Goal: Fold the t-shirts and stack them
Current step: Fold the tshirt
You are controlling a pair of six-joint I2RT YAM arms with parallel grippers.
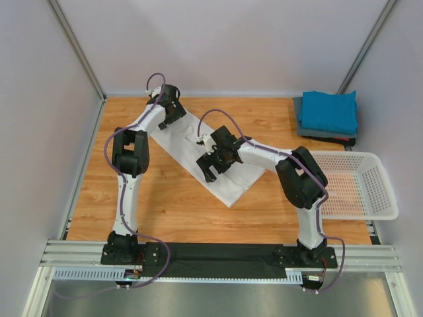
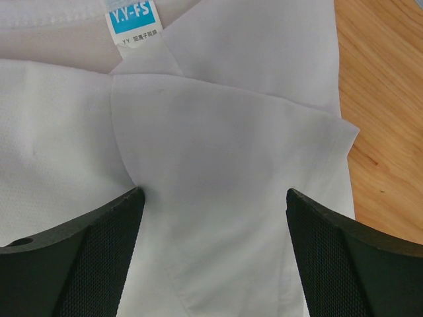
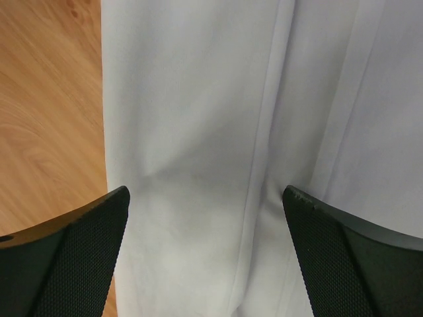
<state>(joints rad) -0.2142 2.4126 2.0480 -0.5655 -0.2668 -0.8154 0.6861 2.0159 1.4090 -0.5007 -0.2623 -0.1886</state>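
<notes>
The plain white cloth t-shirt (image 1: 230,186), folded into a long strip, is laid flat on the wooden table (image 1: 165,211) beneath both grippers. The left gripper (image 2: 215,198) is spread wide above the sleeve fold near the collar label (image 2: 135,23). The right gripper (image 3: 205,198) is spread wide over mid-strip. Nothing is pinched. A folded teal t-shirt (image 1: 328,111) is stacked on a dark grey t-shirt (image 1: 309,131), well right of the right gripper.

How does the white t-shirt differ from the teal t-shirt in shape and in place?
The white t-shirt is a long, narrow strip, slanted across the middle of the table; the teal t-shirt is folded into a compact rectangle at the far right corner. The white one lies directly on the wood; the teal one sits on a dark grey shirt. Both lie flat.
</notes>
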